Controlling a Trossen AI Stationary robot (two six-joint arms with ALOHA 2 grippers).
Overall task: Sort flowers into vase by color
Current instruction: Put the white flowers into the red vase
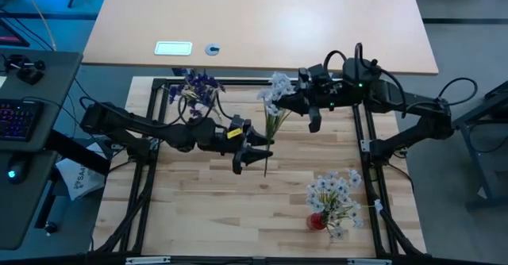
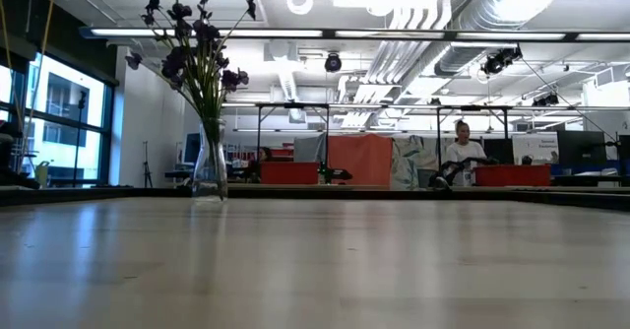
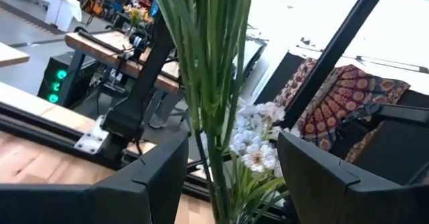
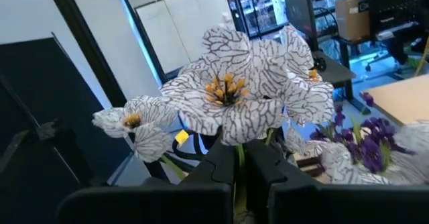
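Note:
A white-bloomed spray [image 1: 275,90] with a long green stem is held over the table's middle by my right gripper [image 1: 291,105], which is shut on it just below the blooms [image 4: 231,96]. Its stem [image 1: 267,142] runs toward the near edge and passes between the open fingers of my left gripper [image 1: 260,151]; in the left wrist view the green stems [image 3: 211,83] stand in the gap, clear of both fingers. Purple flowers [image 1: 196,86] stand in a clear glass vase [image 2: 209,171] at the far left. More white flowers [image 1: 333,195] stand in a red vase [image 1: 317,220] at the near right. My right gripper pinches the white spray's stem [image 4: 238,158] between its two fingers, right under the blooms. The fingers reach in from the table's right and lie across the stem. The blooms stand just past the fingertips; the stem trails off toward the near edge.
The wooden table top [image 1: 206,209] is framed by black rails [image 1: 147,170]. A larger pale table [image 1: 262,27] lies beyond the far edge, with a keyboard [image 1: 16,118] to the left. In the low view a person [image 2: 461,157] stands far off in the room.

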